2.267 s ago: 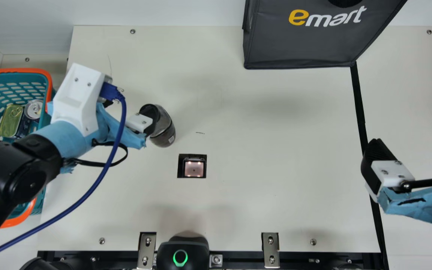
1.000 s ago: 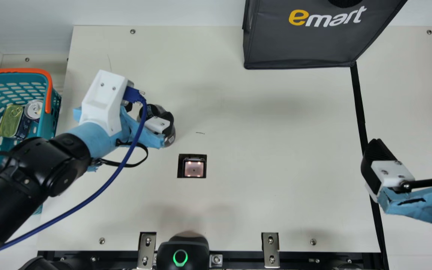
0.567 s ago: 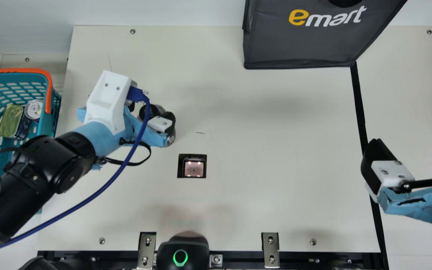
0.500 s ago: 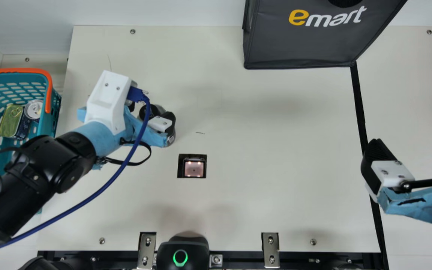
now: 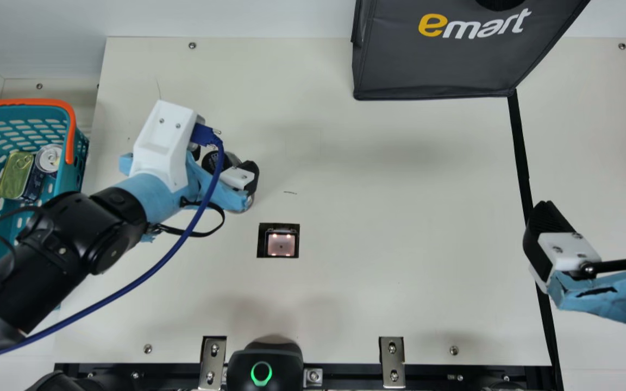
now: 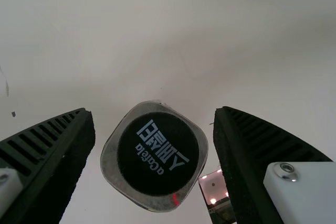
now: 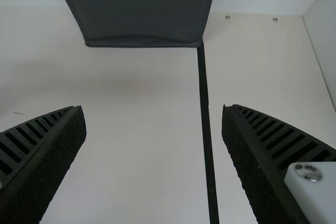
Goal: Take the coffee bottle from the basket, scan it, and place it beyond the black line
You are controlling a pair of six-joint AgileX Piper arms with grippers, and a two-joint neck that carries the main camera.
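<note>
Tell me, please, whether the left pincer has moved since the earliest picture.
Yes. In the main view, the left pincer has moved toward the view's right, farther from the teal basket at that view's left edge.

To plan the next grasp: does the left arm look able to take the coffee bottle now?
Probably yes: the left hand is open, with its fingers on either side of the coffee bottle, and I see nothing blocking them.

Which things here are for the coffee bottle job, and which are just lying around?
For the job:
coffee bottle, between the open left fingers
basket
scanner
black line

Just lying around:
gold tin, in the basket
silver-topped can, beside it
dark bag, at the far edge
</note>
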